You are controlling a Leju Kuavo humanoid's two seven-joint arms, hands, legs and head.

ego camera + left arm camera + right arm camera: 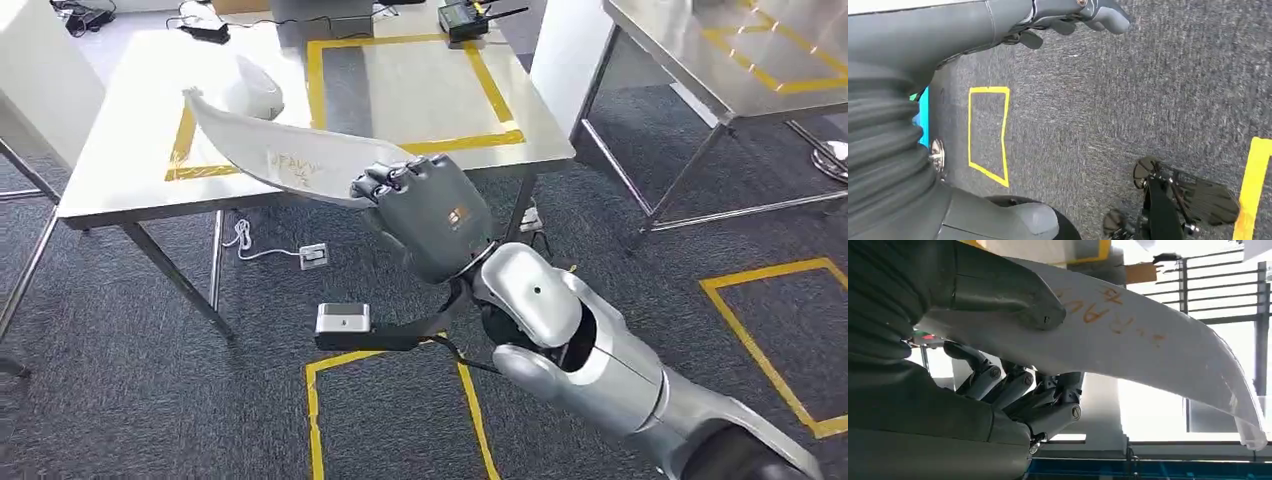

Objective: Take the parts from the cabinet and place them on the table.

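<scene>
At the far left, a steel tabletop (pixel 120 170) carries yellow tape outlines and one rounded white part (pixel 250 92) near its back left. A second white part (pixel 280 158), long, curved and blade-like, hangs above the tabletop's front edge without resting on it. Its long axis runs from the narrow tip at upper left, over the taped area, down to the right, where the right hand (pixel 425 205) grips the wide end. In the right wrist view the thumb (pixel 1013 300) presses one face of this long part (pixel 1148 350) and the darker fingers (pixel 1048 400) curl against the other, so the hand is clamped on it; orange handwriting marks the surface. That makes two white parts counted, one lying, one held.

Farther right stands a second steel table (pixel 720 60) with yellow tape. On the carpet below lie yellow floor outlines (pixel 770 330) and a white power strip (pixel 313 256).

The left hand (pixel 1073 15) hangs above grey carpet, fingers apart and holding nothing.
</scene>
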